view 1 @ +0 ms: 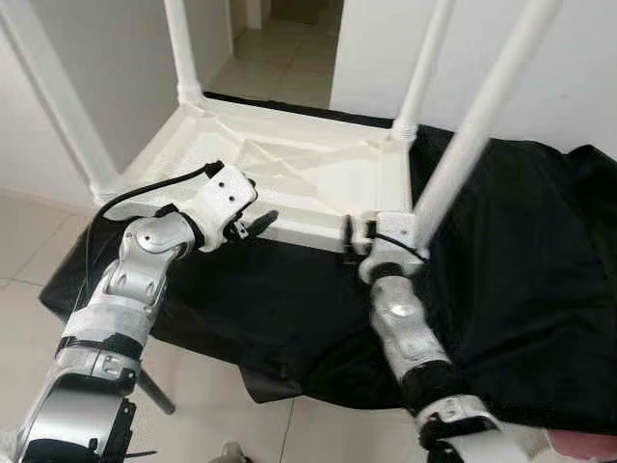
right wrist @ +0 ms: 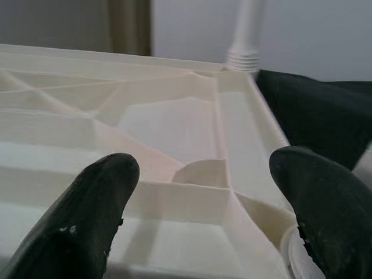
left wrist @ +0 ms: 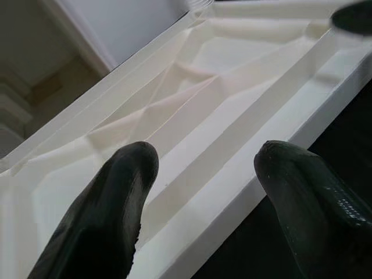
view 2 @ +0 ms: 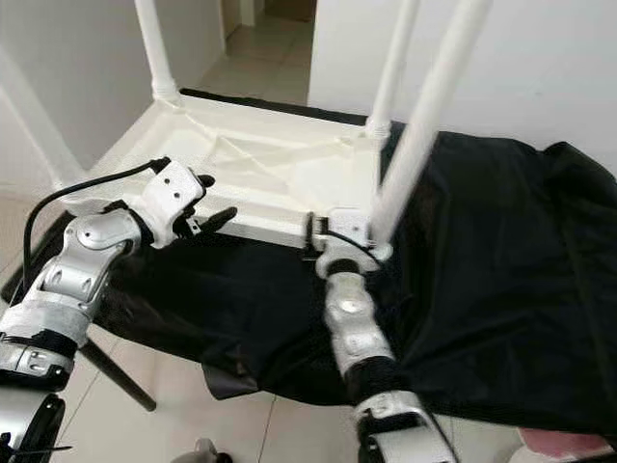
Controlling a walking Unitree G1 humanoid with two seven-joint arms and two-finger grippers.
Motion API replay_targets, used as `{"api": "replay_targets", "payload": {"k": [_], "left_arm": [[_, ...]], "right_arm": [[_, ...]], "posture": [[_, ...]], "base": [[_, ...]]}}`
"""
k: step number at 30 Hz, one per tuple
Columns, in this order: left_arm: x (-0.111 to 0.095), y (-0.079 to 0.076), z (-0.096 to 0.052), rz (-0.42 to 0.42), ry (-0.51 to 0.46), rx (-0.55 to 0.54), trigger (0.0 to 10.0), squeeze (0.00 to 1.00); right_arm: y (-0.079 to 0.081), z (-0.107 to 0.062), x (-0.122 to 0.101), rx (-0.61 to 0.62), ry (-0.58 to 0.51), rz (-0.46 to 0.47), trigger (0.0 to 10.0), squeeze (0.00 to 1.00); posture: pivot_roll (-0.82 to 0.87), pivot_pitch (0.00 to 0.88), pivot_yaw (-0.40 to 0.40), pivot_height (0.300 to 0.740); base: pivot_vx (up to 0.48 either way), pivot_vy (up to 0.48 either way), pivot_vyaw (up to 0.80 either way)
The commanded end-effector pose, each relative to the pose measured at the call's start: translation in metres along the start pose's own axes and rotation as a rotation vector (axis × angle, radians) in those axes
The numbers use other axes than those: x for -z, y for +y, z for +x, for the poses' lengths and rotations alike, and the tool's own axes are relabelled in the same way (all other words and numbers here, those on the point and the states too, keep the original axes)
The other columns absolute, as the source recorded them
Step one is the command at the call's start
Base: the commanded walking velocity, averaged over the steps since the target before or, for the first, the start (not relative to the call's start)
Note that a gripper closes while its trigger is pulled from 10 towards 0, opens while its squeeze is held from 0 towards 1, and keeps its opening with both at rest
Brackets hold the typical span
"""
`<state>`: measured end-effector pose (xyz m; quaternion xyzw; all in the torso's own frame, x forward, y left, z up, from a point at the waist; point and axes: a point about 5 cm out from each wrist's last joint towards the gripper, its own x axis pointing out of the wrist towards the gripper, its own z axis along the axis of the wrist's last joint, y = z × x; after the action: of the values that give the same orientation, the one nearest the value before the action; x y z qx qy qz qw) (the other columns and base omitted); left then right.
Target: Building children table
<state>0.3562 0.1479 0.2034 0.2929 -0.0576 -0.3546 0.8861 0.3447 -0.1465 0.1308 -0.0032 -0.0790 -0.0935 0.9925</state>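
- So the white plastic children's table [view 1: 289, 183] was lying upside down on a black cloth [view 1: 511, 280] spread over a low surface, ribbed underside up, four white tube legs sticking up, all seated in their corner sockets as far as we could tell.
- Our left gripper [view 1: 253, 225] sat at the near rim around 7 to 8 o'clock from the table's middle. In the left wrist view its fingers [left wrist: 110, 203] were spread wide over the rim, gripping nothing.
- Our right gripper [view 1: 355, 237] was at the near right corner, about 5 o'clock, right at the foot of the nearest white leg [view 1: 463, 145]. The right wrist view had its fingers [right wrist: 99, 197] apart too, empty, with the corner socket just ahead.
- Best guess at the step: check that the near leg was snug, then get ready to flip the table.
- To do that well, we figured: close on the rim wall rather than the thin ribs, both sides evenly, and lift level so the cloth didn't drag along.
- Orientation: tabletop face down, legs pointing up and splaying slightly; its long axis seemed to run from left to right, roughly 9 to 3 o'clock, hard to say for sure.
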Motion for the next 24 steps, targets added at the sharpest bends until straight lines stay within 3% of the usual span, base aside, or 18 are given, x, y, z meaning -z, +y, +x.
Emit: {"api": "replay_targets", "payload": {"k": [1, 7, 8, 9, 10, 12, 16, 17, 20, 21, 24], "left_arm": [[0.002, -0.003, 0.002, -0.007, -0.003, 0.020, 10.0, 0.00], [0.003, -0.003, 0.002, -0.007, -0.003, 0.024, 10.0, 0.00], [0.003, -0.003, 0.002, -0.006, -0.005, 0.026, 10.0, 0.00], [0.003, -0.003, 0.002, -0.006, -0.005, 0.026, 10.0, 0.00], [0.003, -0.004, 0.002, -0.005, -0.006, 0.027, 10.0, 0.00], [0.004, -0.004, 0.002, -0.006, -0.009, 0.029, 10.0, 0.00], [0.003, -0.005, 0.002, -0.008, -0.012, 0.029, 10.0, 0.00], [0.004, -0.006, 0.002, -0.011, -0.015, 0.033, 10.0, 0.00], [0.003, -0.012, 0.000, -0.040, -0.040, 0.041, 10.0, 0.00], [0.003, -0.012, 0.000, -0.040, -0.040, 0.041, 10.0, 0.00], [-0.001, -0.016, -0.006, -0.103, -0.085, 0.038, 10.0, 0.00]], "right_arm": [[-0.037, 0.003, 0.006, 0.144, 0.015, -0.036, 10.0, 0.00], [-0.056, 0.007, 0.004, 0.209, 0.007, -0.061, 10.0, 0.00], [-0.071, 0.009, 0.003, 0.271, -0.002, -0.087, 10.0, 0.00], [-0.071, 0.009, 0.003, 0.271, -0.002, -0.087, 10.0, 0.00], [-0.084, 0.009, 0.001, 0.328, -0.009, -0.111, 10.0, 0.00], [-0.093, 0.009, 0.001, 0.359, -0.005, -0.116, 10.0, 0.00], [-0.097, 0.009, 0.001, 0.366, -0.003, -0.118, 10.0, 0.00], [-0.095, 0.009, 0.003, 0.351, -0.001, -0.114, 10.0, 0.00], [-0.061, 0.008, 0.003, 0.176, -0.037, -0.073, 10.0, 0.00], [-0.061, 0.008, 0.003, 0.176, -0.037, -0.073, 10.0, 0.00], [-0.037, 0.005, 0.000, 0.041, -0.069, -0.036, 10.0, 0.00]], "posture": [[0.08, 0.000, -0.008, 0.740], [0.08, 0.000, -0.007, 0.740], [0.08, 0.000, -0.008, 0.740], [0.08, 0.000, -0.008, 0.740], [0.08, 0.000, -0.008, 0.740], [0.08, 0.000, -0.008, 0.740], [0.08, 0.000, -0.008, 0.740], [0.08, 0.000, -0.005, 0.740], [0.09, 0.000, -0.005, 0.740], [0.09, 0.000, -0.005, 0.740], [0.09, 0.008, -0.009, 0.740]], "base": [[0.000, 0.000, 0.00], [0.000, 0.000, 0.00], [0.000, 0.000, 0.00], [0.000, 0.000, 0.00], [0.000, 0.000, 0.00], [0.000, 0.000, 0.00], [0.000, 0.000, 0.00], [0.000, 0.000, 0.00], [0.000, 0.000, 0.00], [0.000, 0.000, 0.00], [0.000, 0.000, 0.00]]}}
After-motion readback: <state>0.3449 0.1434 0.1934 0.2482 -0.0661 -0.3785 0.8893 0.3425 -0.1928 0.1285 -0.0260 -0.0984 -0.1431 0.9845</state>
